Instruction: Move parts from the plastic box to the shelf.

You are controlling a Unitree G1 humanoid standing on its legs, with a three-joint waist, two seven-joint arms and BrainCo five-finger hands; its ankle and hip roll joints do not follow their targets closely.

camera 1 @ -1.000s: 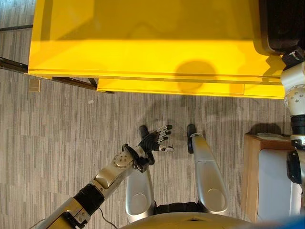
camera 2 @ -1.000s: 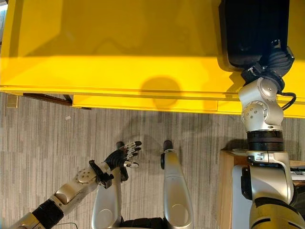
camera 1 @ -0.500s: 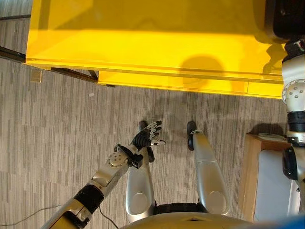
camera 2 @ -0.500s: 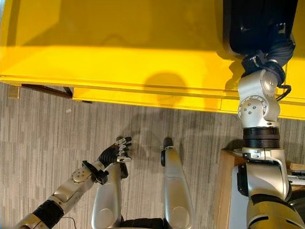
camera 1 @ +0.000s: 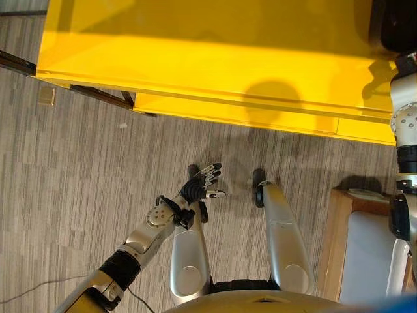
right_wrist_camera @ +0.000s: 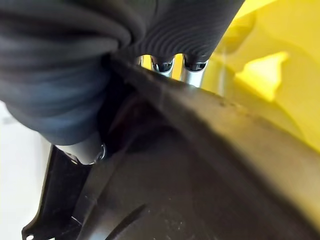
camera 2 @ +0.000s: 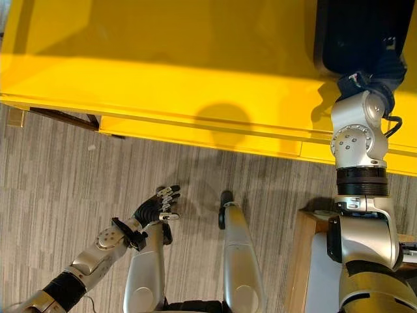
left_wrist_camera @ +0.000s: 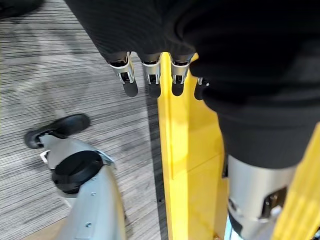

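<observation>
Right hand [camera 2: 381, 70] at the black box [camera 2: 355, 36], two o'clock, fingers hidden; left hand [camera 1: 199, 187] spread, empty; nothing shelved.

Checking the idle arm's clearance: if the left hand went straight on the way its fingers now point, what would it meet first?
Probably the yellow shelf. The left hand, fingers relaxed and empty, hangs low over the carpet floor, pointing towards the yellow shelf. The shelf's front edge looks like the first thing in line, though depth is unclear.

A workshop or lab: a broad glossy yellow metal shelf [camera 1: 208, 59] stands on grey striped carpet flooring [camera 1: 78, 176].
</observation>
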